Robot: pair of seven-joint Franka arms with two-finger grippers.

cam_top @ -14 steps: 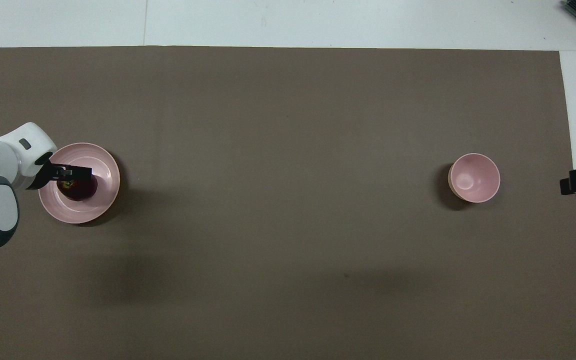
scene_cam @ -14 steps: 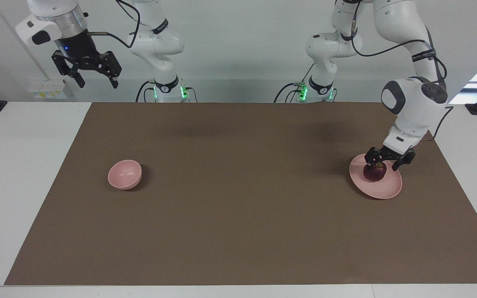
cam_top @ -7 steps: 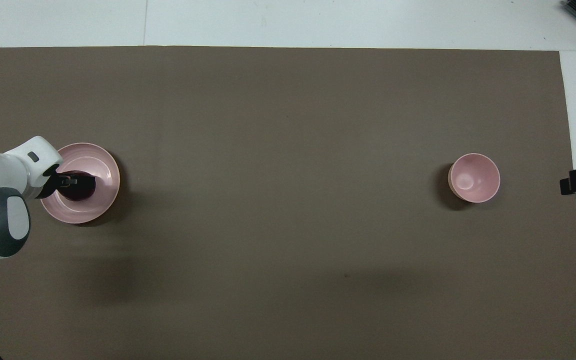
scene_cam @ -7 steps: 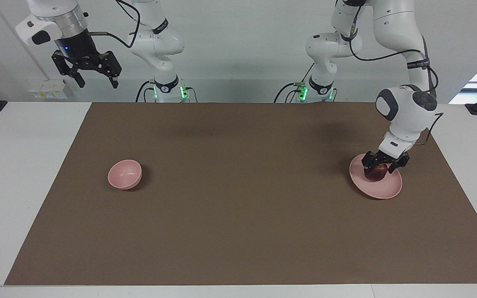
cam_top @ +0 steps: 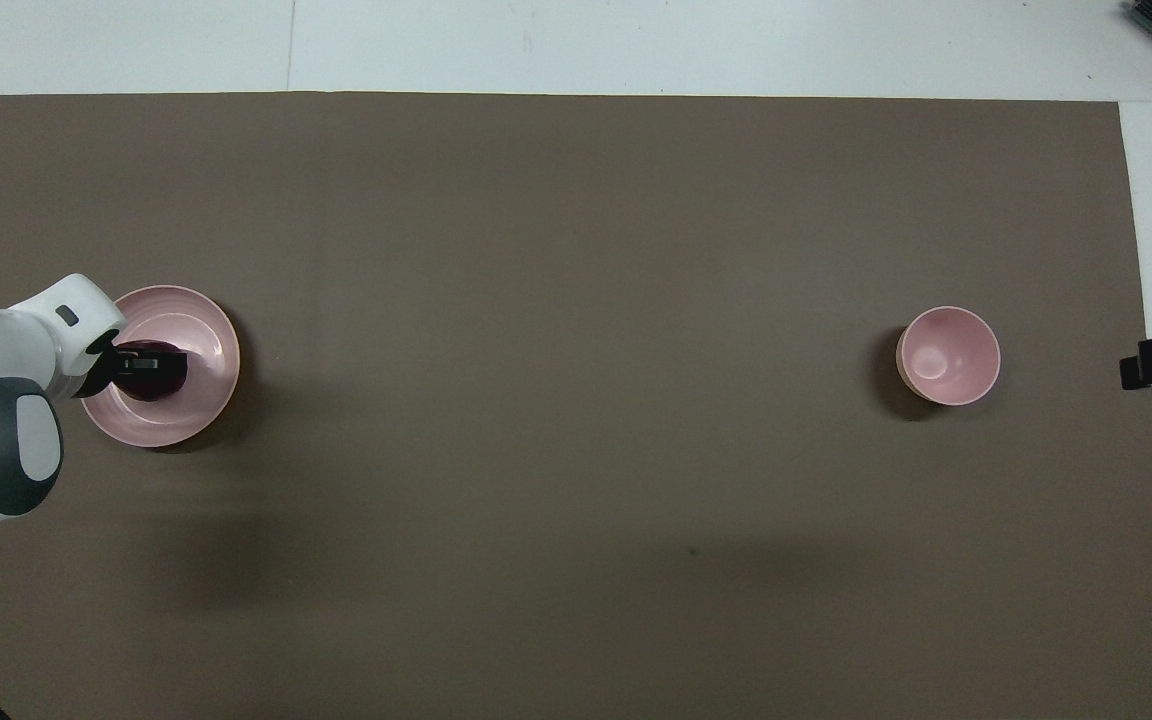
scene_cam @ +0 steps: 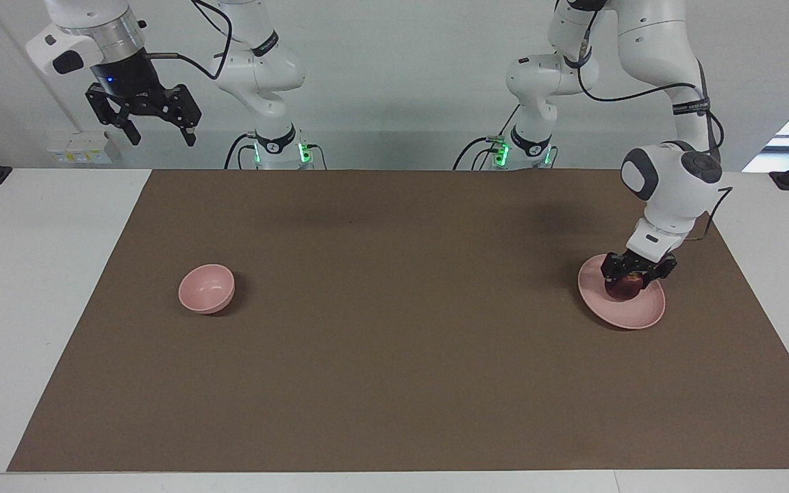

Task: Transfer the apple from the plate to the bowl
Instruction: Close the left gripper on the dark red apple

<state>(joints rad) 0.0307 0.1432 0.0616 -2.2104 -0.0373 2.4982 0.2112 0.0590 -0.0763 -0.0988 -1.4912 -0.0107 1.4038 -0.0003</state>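
The dark red apple (scene_cam: 629,287) lies on the wide pink plate (scene_cam: 634,315) toward the left arm's end of the table. My left gripper (scene_cam: 633,275) is down at the apple, closed on it, with one finger on each side of it. In the overhead view the left gripper (cam_top: 148,362) covers most of the apple (cam_top: 172,382) on the plate (cam_top: 206,330). The small deep pink bowl (scene_cam: 207,288) stands empty toward the right arm's end and also shows in the overhead view (cam_top: 948,355). My right gripper (scene_cam: 159,133) is open and waits, raised high above the table's edge at the right arm's end.
A brown mat (scene_cam: 394,342) covers most of the white table. The plate and the bowl stand far apart on it. A black clamp (scene_cam: 788,179) sits at the table's edge near the left arm.
My left gripper has come down over the apple, and its wrist has drawn in toward the plate. The apple, plate and bowl have not moved. The right arm has stayed still.
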